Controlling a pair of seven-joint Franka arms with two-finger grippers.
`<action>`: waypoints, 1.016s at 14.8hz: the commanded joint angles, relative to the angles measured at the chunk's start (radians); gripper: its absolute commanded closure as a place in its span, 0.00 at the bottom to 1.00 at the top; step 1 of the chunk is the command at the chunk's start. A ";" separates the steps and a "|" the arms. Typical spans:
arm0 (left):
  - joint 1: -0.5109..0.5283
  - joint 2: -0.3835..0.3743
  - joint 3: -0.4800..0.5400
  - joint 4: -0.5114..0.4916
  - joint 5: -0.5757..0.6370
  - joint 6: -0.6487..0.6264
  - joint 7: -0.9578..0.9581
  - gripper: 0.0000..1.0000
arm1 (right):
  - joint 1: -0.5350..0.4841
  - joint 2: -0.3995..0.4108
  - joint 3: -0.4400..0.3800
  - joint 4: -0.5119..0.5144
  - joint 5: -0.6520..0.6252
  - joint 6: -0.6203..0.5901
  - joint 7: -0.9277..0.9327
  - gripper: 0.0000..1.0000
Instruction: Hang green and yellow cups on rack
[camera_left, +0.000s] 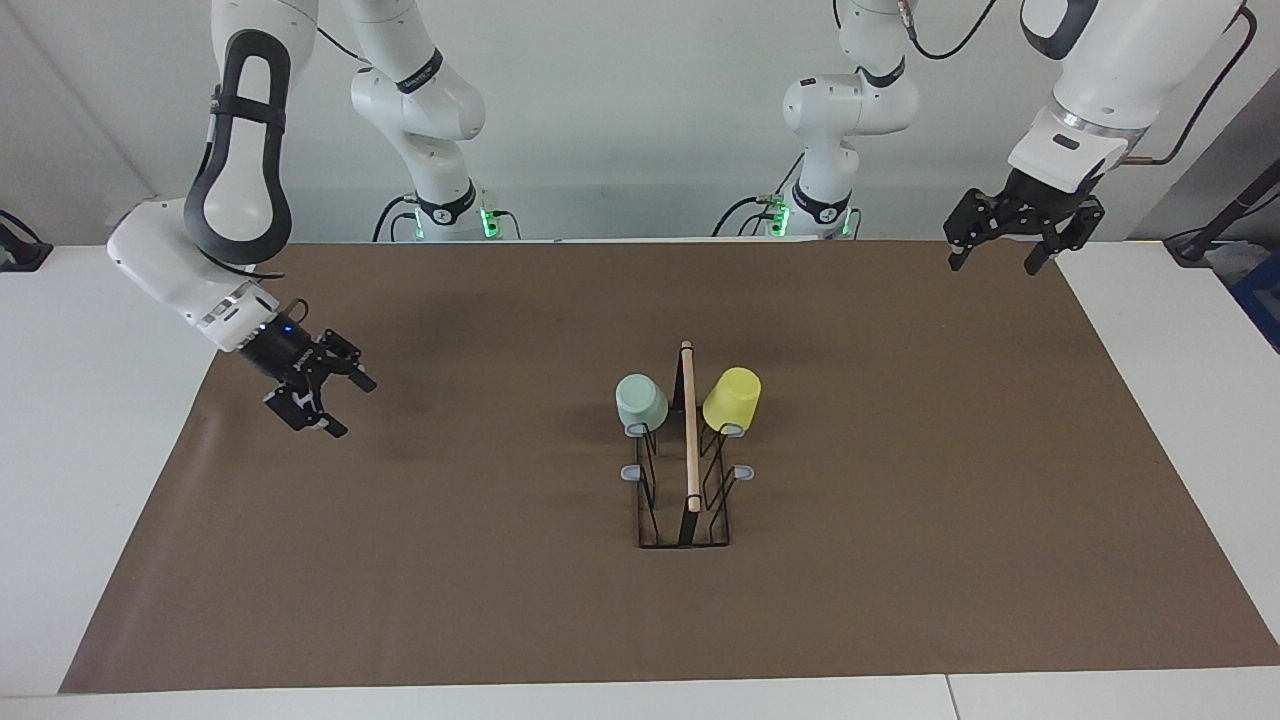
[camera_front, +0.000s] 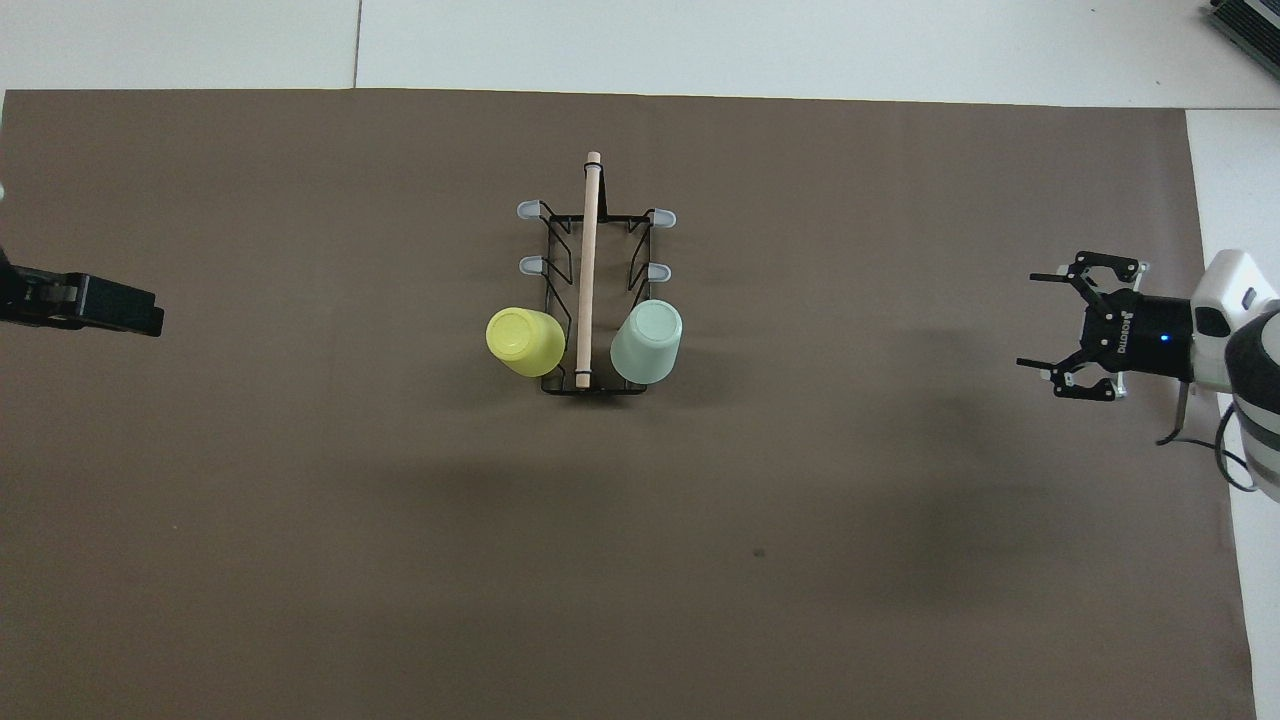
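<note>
Brown mat (camera_left: 900, 520) on white table (camera_left: 100, 420)

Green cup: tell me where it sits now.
The green cup hangs upside down on the rack, on the prong nearest the robots toward the right arm's end, with the rod between it and the yellow cup.

A robotics lab: two white arms (camera_left: 240, 170) at a brown-matted table (camera_left: 100, 400).
</note>
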 joint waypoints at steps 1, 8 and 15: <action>-0.014 -0.029 0.006 -0.032 0.015 -0.015 -0.019 0.00 | -0.020 0.008 0.010 0.068 -0.256 0.078 0.156 0.00; -0.013 -0.032 0.005 -0.034 0.015 -0.027 -0.019 0.00 | 0.095 -0.041 0.016 0.116 -0.663 0.117 0.752 0.00; -0.013 -0.032 0.005 -0.032 0.015 -0.038 -0.016 0.00 | 0.296 -0.065 0.019 0.107 -0.861 0.069 1.378 0.00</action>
